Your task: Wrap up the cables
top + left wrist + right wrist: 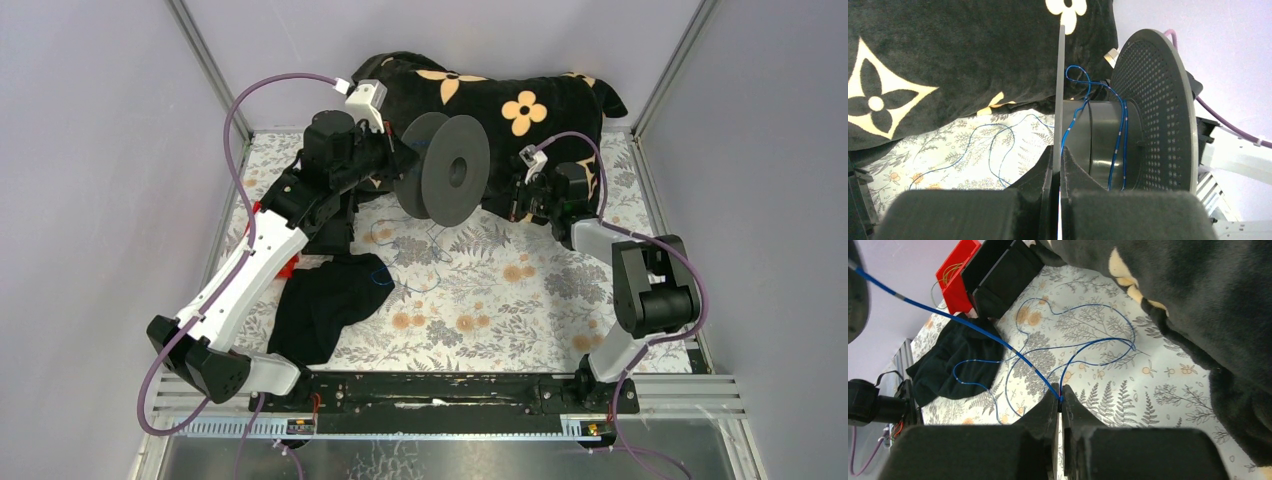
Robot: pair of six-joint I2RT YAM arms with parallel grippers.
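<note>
The thin near flange [1060, 85] of the big, dark grey, disc-shaped plastic spool [452, 170] is being clamped by the left gripper [1056, 156]. Its two black fingers are drawn together on the flange's edge. Just beyond the fingers, several turns of the long, hair-fine blue cable [1122, 135] are being carried around the spool's hub, between the near flange and the perforated far one, and a small loop is standing above the hub.

The right gripper [1060, 401] is being pressed tight on the blue cable, which is pinched at the very fingertips. From that pinch one strand is being stretched taut up and to the left. The rest is lying in loose loops on the white, leaf-printed tablecloth [1128, 385], one loop reaching onto a crumpled black cloth [955, 360]. Farther out, a red plastic box [955, 277] is standing beside the cloth. The spool is being held on edge in front of a black plush cushion with cream flower shapes [520, 105].
</note>
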